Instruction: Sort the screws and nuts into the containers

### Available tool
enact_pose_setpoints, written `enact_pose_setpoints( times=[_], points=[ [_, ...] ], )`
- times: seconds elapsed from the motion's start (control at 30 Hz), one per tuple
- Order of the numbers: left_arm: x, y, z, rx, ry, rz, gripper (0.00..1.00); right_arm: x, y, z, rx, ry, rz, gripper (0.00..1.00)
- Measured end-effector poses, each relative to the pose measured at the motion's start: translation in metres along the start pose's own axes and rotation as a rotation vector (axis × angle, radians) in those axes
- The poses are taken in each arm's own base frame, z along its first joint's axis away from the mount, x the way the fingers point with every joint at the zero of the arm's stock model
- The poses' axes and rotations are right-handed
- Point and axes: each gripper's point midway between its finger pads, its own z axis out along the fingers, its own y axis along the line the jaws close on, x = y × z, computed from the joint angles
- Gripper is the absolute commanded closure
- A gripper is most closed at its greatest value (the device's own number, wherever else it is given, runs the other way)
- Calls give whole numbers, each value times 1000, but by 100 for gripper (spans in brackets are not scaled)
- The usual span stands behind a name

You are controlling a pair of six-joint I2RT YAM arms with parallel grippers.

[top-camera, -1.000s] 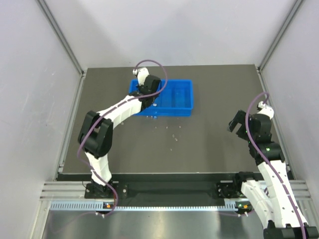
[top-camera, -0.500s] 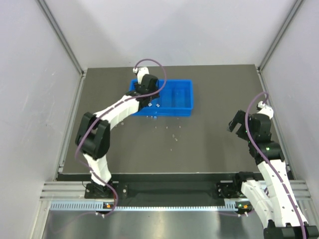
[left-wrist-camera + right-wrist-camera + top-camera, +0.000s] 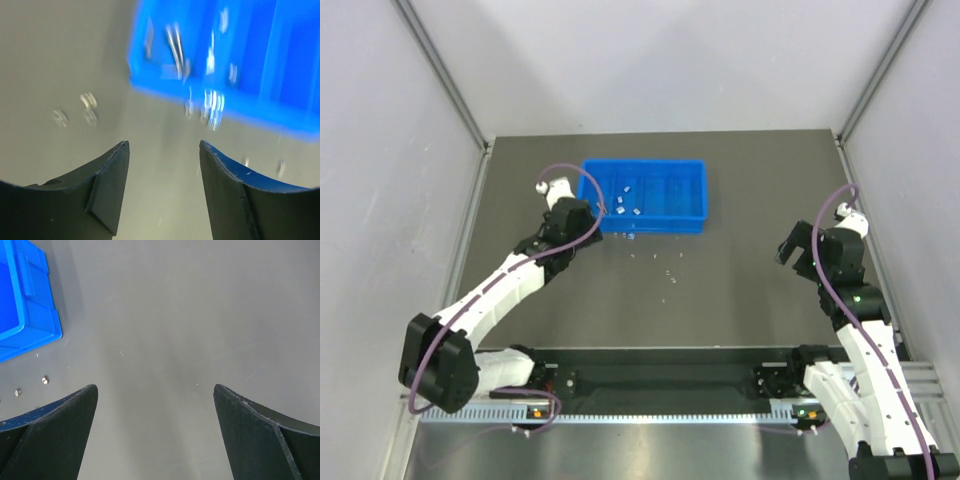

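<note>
The blue tray of containers lies at the back of the dark table. Several small silvery pieces lie in its left compartments. More screws and nuts are scattered on the table just in front of it; they are too small to tell apart. My left gripper hovers off the tray's front left corner, open and empty. In the blurred left wrist view the left gripper faces the tray and loose pieces. My right gripper stands open and empty at the right.
The right wrist view shows the right gripper over bare table, with the tray's corner and two small nuts at the left. Grey walls enclose the table on three sides.
The left arm has drawn back from over the tray's left end toward the near left, and its jaws have opened. The right arm has not moved.
</note>
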Motion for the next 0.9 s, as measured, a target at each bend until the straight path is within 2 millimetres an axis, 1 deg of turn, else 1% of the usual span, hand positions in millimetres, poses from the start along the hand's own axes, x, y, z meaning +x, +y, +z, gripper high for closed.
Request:
enact_pose_setpoints(
  times=[0.07, 0.17, 0.23, 0.37, 0.47, 0.53, 0.63, 0.73, 0.9],
  points=[
    [37, 1, 2, 52, 106, 28, 41, 0, 0, 0, -1, 1, 0, 0],
    [73, -5, 2, 120, 207, 49, 43, 0, 0, 0, -1, -1, 0, 0],
    [85, -12, 5, 157, 243, 58, 44, 0, 0, 0, -1, -1, 0, 0],
    [105, -30, 19, 189, 290, 100, 48, 0, 0, 0, 0, -1, 0, 0],
    [117, -47, 32, 192, 318, 146, 49, 2, -1, 1, 1, 2, -1, 0],
    [119, -59, 44, 184, 321, 167, 49, 4, -2, 2, 5, 7, -1, 0],
    [121, -71, 60, 160, 312, 189, 48, 4, -2, 2, 7, 8, -2, 0],
    [124, -77, 72, 134, 302, 206, 48, 4, -2, 2, 8, 8, -2, 0],
    [127, -81, 88, 83, 281, 230, 48, 4, -2, 2, 8, 8, -2, 0]
  ],
)
